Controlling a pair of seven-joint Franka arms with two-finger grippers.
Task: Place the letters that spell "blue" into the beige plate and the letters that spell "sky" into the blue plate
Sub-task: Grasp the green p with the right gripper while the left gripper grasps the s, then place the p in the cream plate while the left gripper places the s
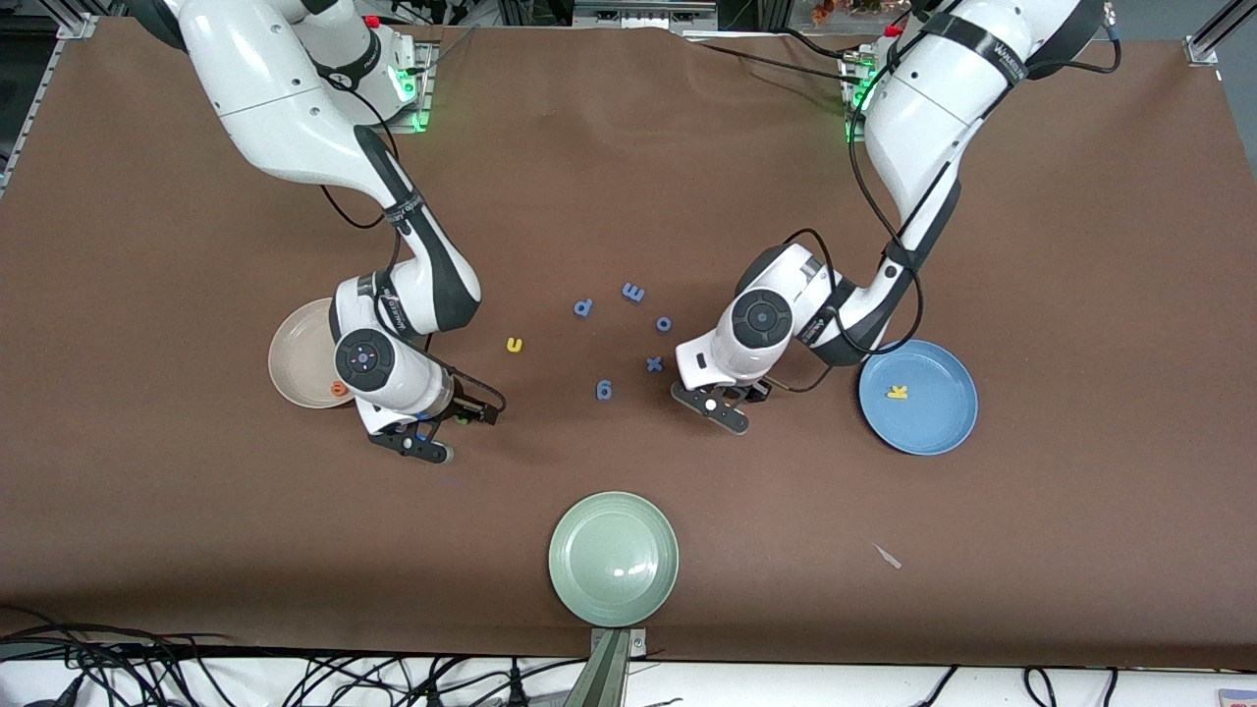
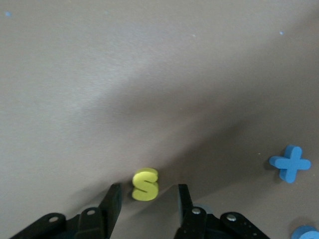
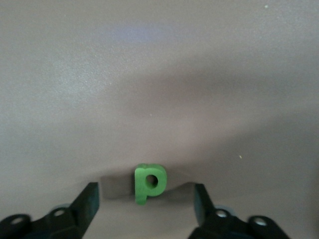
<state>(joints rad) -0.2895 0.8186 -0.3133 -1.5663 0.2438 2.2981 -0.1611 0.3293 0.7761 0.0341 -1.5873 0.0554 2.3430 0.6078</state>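
Note:
My left gripper (image 2: 147,198) is low over the table beside the blue plate (image 1: 933,432), open, with the yellow s (image 2: 145,184) lying between its fingertips and a gap on each side. My right gripper (image 3: 146,198) is low over the table just beside the beige plate (image 1: 291,346), open around the green b (image 3: 149,183), which it does not touch. The orange e (image 1: 341,389) lies in the beige plate. The yellow k (image 1: 897,392) lies in the blue plate. The yellow u (image 1: 514,345) lies on the table between the two arms.
Several blue-purple letters (image 1: 633,292) are scattered mid-table, among them a plus sign (image 2: 290,163) close to my left gripper (image 1: 733,401). A pale green plate (image 1: 614,589) sits near the front edge. A small white scrap (image 1: 888,557) lies nearer the camera than the blue plate.

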